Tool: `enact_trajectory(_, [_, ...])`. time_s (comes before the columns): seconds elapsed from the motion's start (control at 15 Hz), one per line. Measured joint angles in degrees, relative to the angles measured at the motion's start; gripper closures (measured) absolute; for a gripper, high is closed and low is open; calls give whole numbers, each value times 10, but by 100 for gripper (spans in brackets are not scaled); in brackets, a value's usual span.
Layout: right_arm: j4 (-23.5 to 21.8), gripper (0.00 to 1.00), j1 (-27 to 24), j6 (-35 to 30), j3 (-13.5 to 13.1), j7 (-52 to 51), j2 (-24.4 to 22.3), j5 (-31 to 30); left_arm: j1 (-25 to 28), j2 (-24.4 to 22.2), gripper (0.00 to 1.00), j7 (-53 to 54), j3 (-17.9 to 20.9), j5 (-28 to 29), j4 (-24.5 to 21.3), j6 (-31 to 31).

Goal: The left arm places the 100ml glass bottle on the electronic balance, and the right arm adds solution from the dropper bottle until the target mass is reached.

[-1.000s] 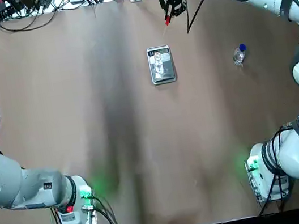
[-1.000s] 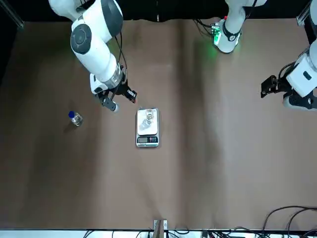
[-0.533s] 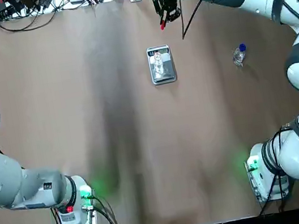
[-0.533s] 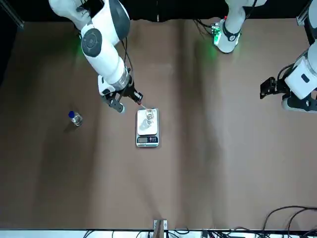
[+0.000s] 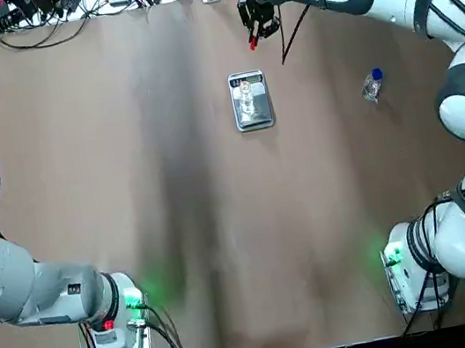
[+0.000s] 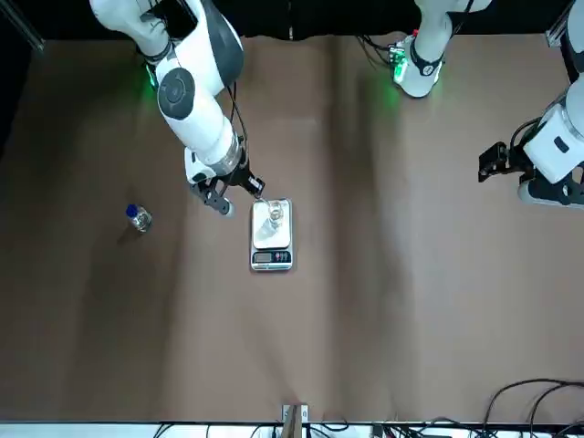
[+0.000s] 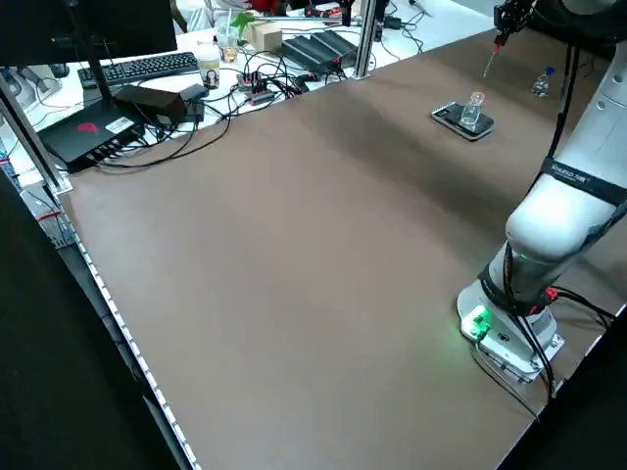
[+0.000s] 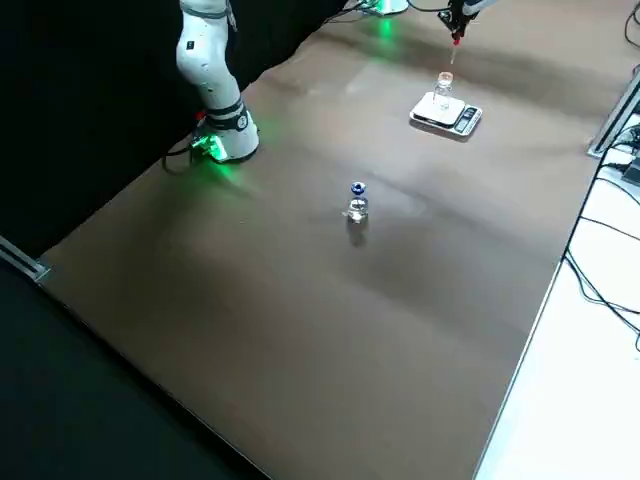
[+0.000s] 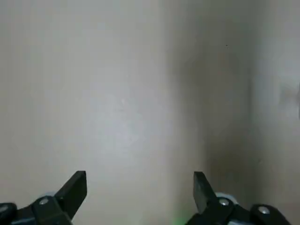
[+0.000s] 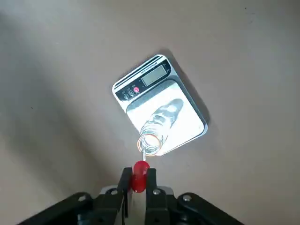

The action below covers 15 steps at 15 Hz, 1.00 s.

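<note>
The clear 100ml glass bottle point(image 5: 246, 96) stands on the plate of the silver electronic balance point(image 5: 260, 116), mid-table toward the far side. My right gripper point(image 5: 254, 31) hovers just beyond it, shut on the red bulb of the dropper point(image 10: 139, 170). In the right wrist view the glass tip hangs at the bottle's mouth point(image 10: 149, 143), over the balance point(image 10: 151, 77). The dropper bottle point(image 5: 371, 86), blue-collared with its dropper top off, stands on the right side of the table. My left gripper point(image 9: 139, 187) is open and holds nothing, parked over bare table at the left.
Cables, a keyboard and electronics lie past the table's far edge point(image 7: 245, 78). Both arm bases glow green at the near corners point(image 5: 133, 300). Brown tabletop stretches between the bases and the balance point(image 6: 272, 259).
My right gripper has lowered the dropper toward the balance, ending just above the glass bottle's mouth. The left arm, bottles and balance have not moved.
</note>
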Motion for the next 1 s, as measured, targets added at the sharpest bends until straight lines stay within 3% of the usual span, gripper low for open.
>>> enact_trajectory(1.0, [0,88,2,17,0,0,10,-1,0,0,0,0,0,0,-1,0])
